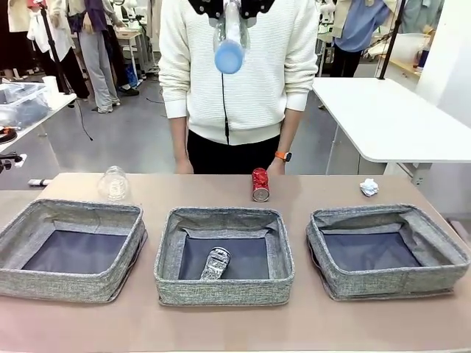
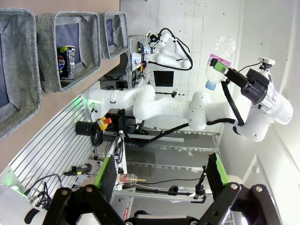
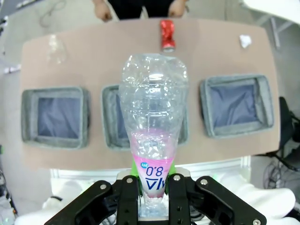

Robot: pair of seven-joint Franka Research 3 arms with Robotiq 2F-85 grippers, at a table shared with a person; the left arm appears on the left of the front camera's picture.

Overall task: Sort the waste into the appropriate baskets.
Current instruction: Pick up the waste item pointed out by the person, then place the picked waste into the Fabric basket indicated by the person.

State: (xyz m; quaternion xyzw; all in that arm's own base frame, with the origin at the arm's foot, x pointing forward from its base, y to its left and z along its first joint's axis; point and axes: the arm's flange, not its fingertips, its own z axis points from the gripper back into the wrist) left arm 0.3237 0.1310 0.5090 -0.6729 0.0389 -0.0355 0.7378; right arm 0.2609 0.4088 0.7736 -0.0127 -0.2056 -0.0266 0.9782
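Nearest, our right gripper clamps the pink-labelled part of one clear plastic bottle with blue cap, high off the table; our left gripper is spread wide, nothing between its fingers. Ahead of the right fingers we count three grey woven fabric baskets in a row, the middle one holding a crushed black-silver can. Beyond them rest a red soda can, a clear crumpled plastic container and a white paper ball.

Three grey baskets abreast on a table.
In middle basket, crushed can; red soda can lying flat at its one o'clock; crumpled container at left basket's one o'clock; paper ball at right basket's eleven; clear plastic bottle cap-down at frame's twelve.
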